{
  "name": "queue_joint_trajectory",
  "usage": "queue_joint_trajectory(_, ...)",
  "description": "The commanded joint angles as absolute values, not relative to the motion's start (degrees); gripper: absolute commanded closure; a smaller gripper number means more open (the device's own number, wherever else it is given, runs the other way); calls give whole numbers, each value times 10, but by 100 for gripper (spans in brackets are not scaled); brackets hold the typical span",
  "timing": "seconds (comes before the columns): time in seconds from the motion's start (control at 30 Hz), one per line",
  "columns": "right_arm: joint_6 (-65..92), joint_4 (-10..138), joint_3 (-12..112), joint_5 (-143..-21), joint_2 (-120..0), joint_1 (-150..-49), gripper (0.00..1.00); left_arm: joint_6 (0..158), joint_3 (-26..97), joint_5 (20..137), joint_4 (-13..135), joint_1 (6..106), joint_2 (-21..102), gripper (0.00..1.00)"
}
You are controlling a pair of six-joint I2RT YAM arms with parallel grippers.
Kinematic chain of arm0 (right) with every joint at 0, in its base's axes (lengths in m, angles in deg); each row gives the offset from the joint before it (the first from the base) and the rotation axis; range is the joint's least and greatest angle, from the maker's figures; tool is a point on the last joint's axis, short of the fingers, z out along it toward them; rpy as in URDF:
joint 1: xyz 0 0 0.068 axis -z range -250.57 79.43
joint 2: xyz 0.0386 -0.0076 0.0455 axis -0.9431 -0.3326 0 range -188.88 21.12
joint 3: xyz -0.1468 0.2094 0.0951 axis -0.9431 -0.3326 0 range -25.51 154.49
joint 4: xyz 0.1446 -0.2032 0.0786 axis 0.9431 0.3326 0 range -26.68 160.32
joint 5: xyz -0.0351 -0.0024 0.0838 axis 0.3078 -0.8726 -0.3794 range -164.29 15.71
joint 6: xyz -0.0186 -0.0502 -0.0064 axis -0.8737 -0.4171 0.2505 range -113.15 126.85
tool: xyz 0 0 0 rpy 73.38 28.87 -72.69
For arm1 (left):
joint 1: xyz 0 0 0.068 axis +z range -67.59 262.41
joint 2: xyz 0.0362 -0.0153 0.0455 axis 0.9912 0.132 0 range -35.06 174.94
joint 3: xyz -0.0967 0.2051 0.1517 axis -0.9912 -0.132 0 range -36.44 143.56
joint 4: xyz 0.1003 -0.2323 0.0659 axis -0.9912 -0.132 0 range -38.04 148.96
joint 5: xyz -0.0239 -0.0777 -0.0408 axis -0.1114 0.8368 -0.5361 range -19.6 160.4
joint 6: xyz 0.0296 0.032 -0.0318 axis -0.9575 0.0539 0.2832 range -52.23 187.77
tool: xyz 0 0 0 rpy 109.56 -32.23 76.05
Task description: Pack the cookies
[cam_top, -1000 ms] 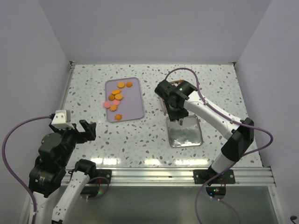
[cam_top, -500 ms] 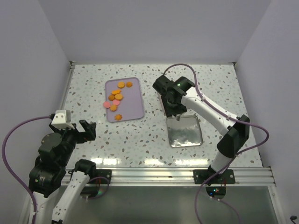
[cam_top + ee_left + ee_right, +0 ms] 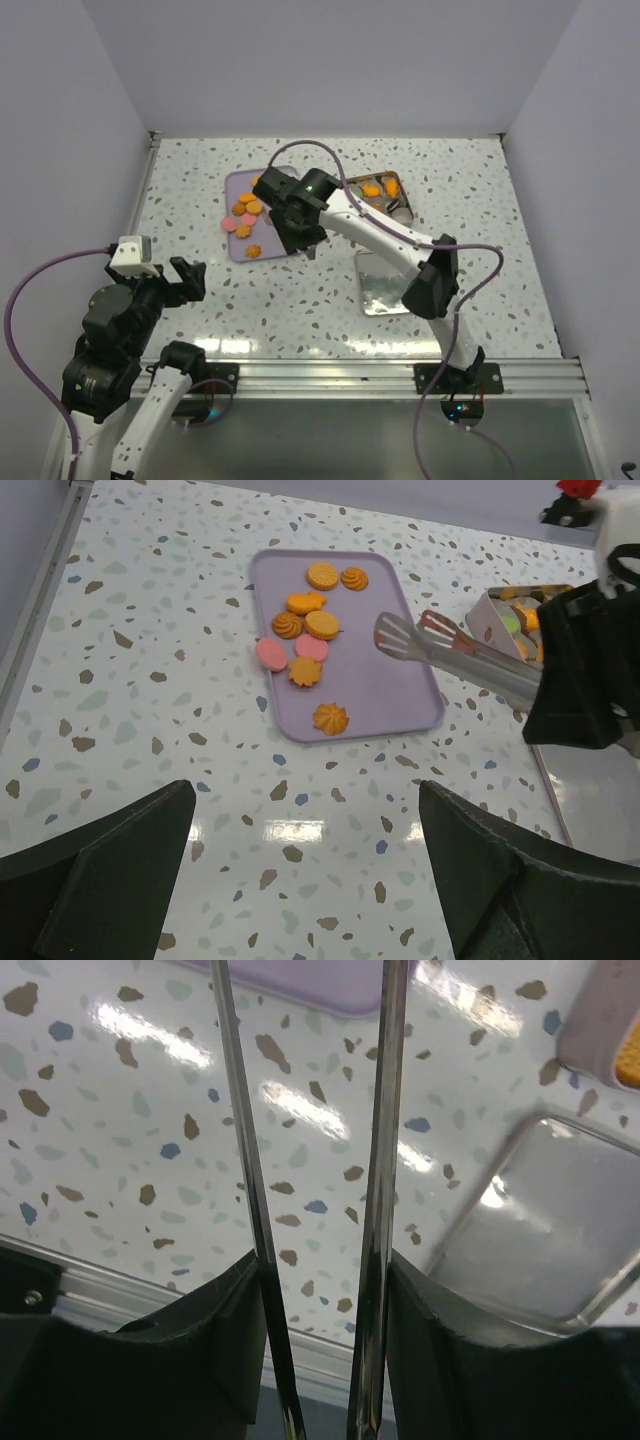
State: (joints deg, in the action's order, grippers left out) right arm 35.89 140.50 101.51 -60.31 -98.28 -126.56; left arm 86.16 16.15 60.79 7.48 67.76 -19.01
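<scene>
Several cookies [image 3: 248,210], mostly orange with some pink, lie on the lilac tray [image 3: 235,183]; they also show in the left wrist view [image 3: 305,630]. More cookies [image 3: 370,190] lie in the square metal tin [image 3: 385,178]. My right gripper [image 3: 298,228] is shut on metal tongs [image 3: 450,655] and hovers over the tray's right edge. The tong tips sit open and empty above the tray. The tong arms [image 3: 380,1160] run between my right gripper's fingers [image 3: 320,1270]. My left gripper [image 3: 187,278] is open and empty above the bare table at the front left [image 3: 305,810].
A flat metal lid [image 3: 395,290] lies on the table in front of the tin; it also shows in the right wrist view [image 3: 540,1250]. The tin's wall [image 3: 490,605] stands right of the tray. Walls close in the table on three sides.
My right arm has swung left with the tongs, from above the lid to the tray's right edge, uncovering the tin. The left arm has not moved.
</scene>
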Motion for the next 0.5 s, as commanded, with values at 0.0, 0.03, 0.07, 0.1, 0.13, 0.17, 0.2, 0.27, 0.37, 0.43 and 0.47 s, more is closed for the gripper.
queue_joint_trajectory(0.0, 366, 1432, 1101, -634, -1038, -1259, 52, 852, 159, 606, 100, 680, -184, 0)
queue_joint_trajectory(0.03, 363, 1434, 1135, -641, -1053, -1258, 52, 852, 159, 606, 100, 680, -185, 0)
queue_joint_trajectory(0.07, 361, 1437, 1150, -644, -1077, -1259, 52, 853, 159, 606, 100, 682, -185, 0)
queue_joint_trajectory(0.1, 359, 1438, 1163, -648, -1089, -1259, 52, 852, 159, 605, 100, 681, -185, 0)
queue_joint_trajectory(0.13, 353, 1437, 1177, -651, -1097, -1259, 51, 852, 159, 605, 100, 681, -185, 0)
queue_joint_trajectory(0.17, 352, 1431, 1180, -654, -1104, -1258, 51, 852, 159, 605, 100, 681, -185, 0)
queue_joint_trajectory(0.2, 351, 1427, 1180, -658, -1115, -1259, 51, 852, 159, 605, 100, 681, -185, 0)
queue_joint_trajectory(0.27, 348, 1409, 1171, -664, -1121, -1258, 51, 852, 159, 606, 100, 681, -185, 0)
queue_joint_trajectory(0.37, 349, 1393, 1170, -666, -1134, -1259, 51, 853, 159, 606, 100, 681, -183, 0)
queue_joint_trajectory(0.43, 349, 1388, 1180, -667, -1147, -1259, 51, 852, 158, 606, 101, 681, -180, 0)
queue_joint_trajectory(0.47, 349, 1383, 1185, -667, -1152, -1259, 50, 851, 158, 606, 102, 681, -179, 0)
